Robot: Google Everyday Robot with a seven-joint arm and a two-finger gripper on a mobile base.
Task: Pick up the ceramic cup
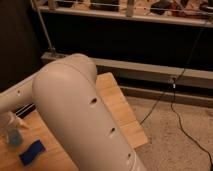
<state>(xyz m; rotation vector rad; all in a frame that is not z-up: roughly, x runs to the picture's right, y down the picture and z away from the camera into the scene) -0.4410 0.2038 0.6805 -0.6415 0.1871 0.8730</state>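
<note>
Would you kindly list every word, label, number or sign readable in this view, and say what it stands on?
None: no text can be read anywhere.
The arm, table, sponge and cup show no markings.
The end effector, at the left edge just above the cup, shows none either.
Things on the shelf at the top are too blurred to tell.

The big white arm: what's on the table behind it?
The table shows right of the arm; whatever lies behind it is covered. At its left the gripper is at the ceramic cup, near a blue sponge.
</note>
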